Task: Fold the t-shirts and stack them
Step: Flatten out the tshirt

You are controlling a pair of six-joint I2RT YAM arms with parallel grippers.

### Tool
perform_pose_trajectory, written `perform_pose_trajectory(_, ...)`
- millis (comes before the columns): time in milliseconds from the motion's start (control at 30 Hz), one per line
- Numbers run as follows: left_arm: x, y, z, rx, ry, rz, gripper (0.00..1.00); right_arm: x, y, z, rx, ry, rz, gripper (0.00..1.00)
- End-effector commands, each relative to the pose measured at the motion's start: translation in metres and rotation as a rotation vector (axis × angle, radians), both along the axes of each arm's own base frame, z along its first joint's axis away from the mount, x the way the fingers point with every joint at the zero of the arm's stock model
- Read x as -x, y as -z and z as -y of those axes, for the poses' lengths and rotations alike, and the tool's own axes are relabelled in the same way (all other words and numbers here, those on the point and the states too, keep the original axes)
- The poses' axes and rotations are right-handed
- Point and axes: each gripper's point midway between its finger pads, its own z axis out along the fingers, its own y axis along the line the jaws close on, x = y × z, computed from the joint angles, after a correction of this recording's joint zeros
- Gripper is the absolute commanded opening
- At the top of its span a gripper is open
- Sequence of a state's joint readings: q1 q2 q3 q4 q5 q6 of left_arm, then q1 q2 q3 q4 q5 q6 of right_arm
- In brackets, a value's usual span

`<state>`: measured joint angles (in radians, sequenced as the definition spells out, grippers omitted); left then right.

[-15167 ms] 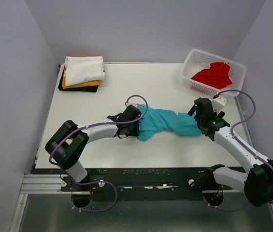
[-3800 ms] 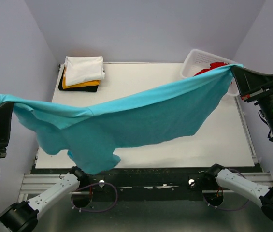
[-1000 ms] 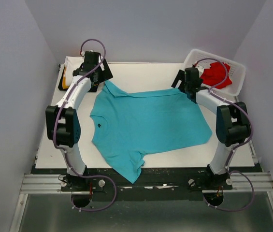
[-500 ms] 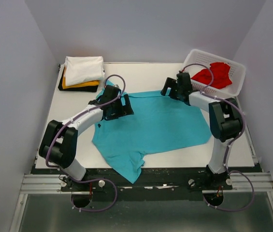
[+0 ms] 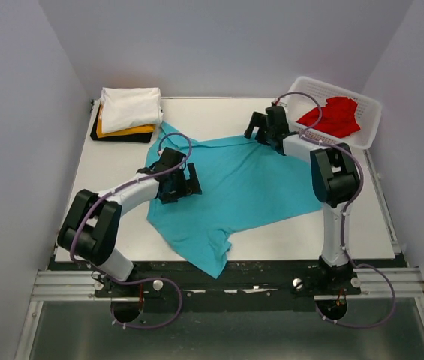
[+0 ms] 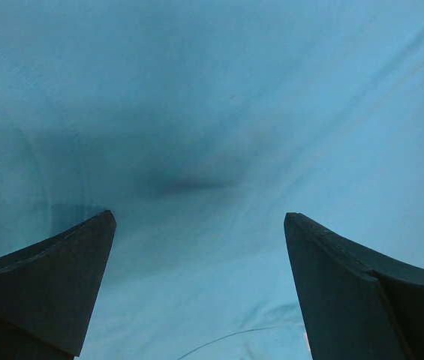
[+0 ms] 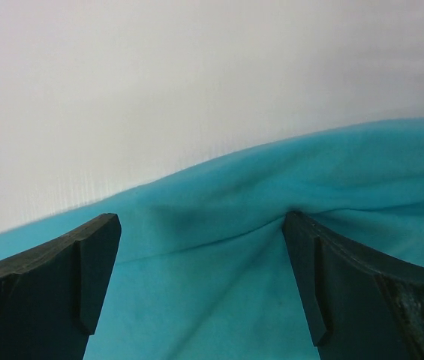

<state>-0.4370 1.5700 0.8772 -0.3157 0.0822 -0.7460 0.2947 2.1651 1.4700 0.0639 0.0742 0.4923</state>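
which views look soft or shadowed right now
Top external: sharp, evenly lit. Left wrist: the teal t-shirt fills the frame, soft, a dark shadow at centre. Right wrist: table washed out and blurry, shadow in the shirt's fold.

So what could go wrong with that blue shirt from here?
The teal shirt lies skewed, with one corner hanging over the near edge of the table; a tug might drag it off. It is bunched at the far hem under the open right gripper, so a fold could come out crooked. That arm also works close to the white basket and might nudge it.
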Motion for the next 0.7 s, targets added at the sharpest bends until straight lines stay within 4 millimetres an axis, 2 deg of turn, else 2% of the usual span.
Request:
perform_pose_trajectory(0, 0.032, 0.015, -0.021, -0.066, -0.027, -0.061, 0.99, -0.018, 0.024, 0.010, 0.044, 0.070, -0.005, 1.00)
perform_pose_trajectory(233, 0.056, 0.031, -0.038, -0.137, -0.025, -0.133, 0.99, -0.061, 0.004, 0.011, 0.070, 0.122, 0.086, 1.00)
perform_pose_trajectory(333, 0.060, 0.031, -0.039, -0.135, -0.016, -0.135, 0.98, -0.066, 0.009, 0.011, 0.090, 0.118, 0.062, 1.00)
perform_pose_trajectory(433, 0.057, 0.025, -0.039, -0.128, -0.033, -0.124, 0.99, -0.037, 0.023, 0.012, 0.081, 0.099, -0.031, 1.00)
perform_pose_trajectory(567, 0.045, 0.013, -0.042, -0.149, -0.046, -0.074, 0.99, 0.021, 0.037, 0.017, 0.024, 0.088, -0.104, 1.00)
perform_pose_trajectory(667, 0.046, 0.007, -0.043, -0.153, -0.051, -0.068, 0.98, 0.065, 0.044, 0.018, -0.034, 0.089, -0.178, 1.00)
